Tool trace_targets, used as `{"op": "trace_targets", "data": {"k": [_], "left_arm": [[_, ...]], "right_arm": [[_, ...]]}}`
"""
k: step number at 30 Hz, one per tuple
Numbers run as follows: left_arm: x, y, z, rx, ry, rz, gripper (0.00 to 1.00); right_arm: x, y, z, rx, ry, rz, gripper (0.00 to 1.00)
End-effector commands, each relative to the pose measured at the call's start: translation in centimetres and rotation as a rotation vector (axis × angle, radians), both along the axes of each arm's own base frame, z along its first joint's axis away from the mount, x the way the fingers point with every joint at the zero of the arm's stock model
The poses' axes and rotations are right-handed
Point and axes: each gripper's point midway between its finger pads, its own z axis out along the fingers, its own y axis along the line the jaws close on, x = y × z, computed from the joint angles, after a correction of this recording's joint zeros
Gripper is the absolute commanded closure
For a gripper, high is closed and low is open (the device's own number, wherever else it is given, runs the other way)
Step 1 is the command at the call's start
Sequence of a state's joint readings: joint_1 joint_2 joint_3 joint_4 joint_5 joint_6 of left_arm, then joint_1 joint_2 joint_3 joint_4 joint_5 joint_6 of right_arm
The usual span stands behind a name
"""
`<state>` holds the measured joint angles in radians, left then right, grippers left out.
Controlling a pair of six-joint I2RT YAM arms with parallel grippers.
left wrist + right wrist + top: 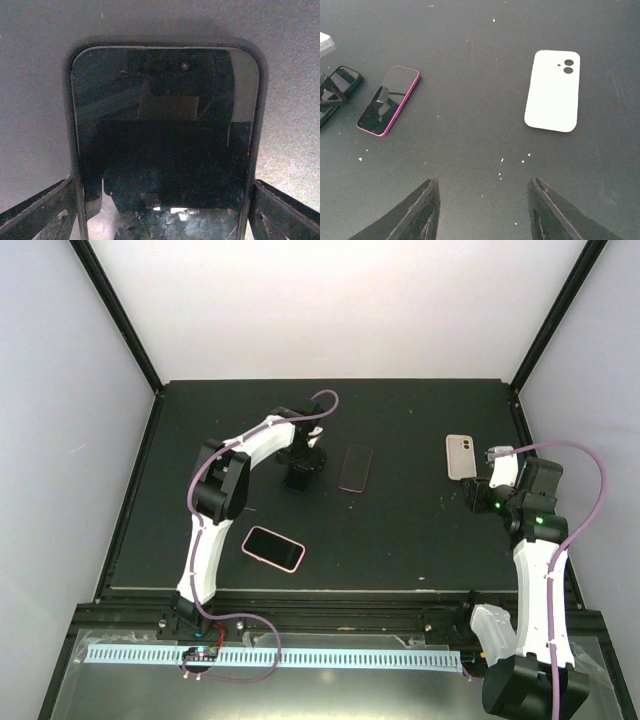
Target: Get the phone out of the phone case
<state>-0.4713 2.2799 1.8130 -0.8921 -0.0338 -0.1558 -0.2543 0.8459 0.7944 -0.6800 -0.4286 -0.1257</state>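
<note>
Dark tabletop (400,540): black phone (165,150) between fingers (45,215) of left end effector (162,202), grip unclear; right end effector (482,210) released.

The left arm (205,540) and the right arm (535,570) have white shells over their links and black joints, and a purple cable (325,400) loops along each. Two green lights (497,506) glow on the right arm's black wrist. The right end effector (484,183) has two dull black, wedge-shaped fingers (417,212).

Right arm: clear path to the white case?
Probably yes. The white case lies flat just ahead of the open right gripper, nothing between them; the pink phone sits well aside.
</note>
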Motion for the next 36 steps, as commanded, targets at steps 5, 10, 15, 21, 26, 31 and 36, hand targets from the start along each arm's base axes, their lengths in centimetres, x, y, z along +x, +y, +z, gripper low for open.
{"op": "trace_targets", "data": {"k": [5,10,15,21,26,31,36], "left_arm": [[-0.5,1.0,-2.8,0.101,0.081,-0.045,0.12],[-0.8,1.0,-3.2,0.107,0.095,-0.042,0.33],[-2.7,-1.6,0.6,0.045,-0.046,-0.064,0.42],[-6.7,-6.3,7.6,-0.206,-0.309,-0.030,0.56],[-10.8,-9.2,13.6,-0.438,-0.445,0.007,0.58],[-13.7,-11.3,18.2,-0.626,-0.520,0.048,0.59],[-14.7,-10.6,22.7,-0.793,-0.694,0.148,0.67]], "right_arm": [[0.3,0.0,1.1,-0.007,-0.029,0.011,0.52],[0.4,0.0,1.0,-0.006,-0.025,0.011,0.52],[0.5,0.0,0.9,-0.003,-0.019,0.013,0.52],[0.7,0.0,0.5,-0.002,-0.005,0.024,0.52],[0.8,0.4,0.2,0.004,0.013,0.058,0.53],[-1.1,3.9,2.7,0.057,-0.095,0.251,0.54],[-5.6,9.7,6.3,0.175,-0.265,0.601,0.53]]}}
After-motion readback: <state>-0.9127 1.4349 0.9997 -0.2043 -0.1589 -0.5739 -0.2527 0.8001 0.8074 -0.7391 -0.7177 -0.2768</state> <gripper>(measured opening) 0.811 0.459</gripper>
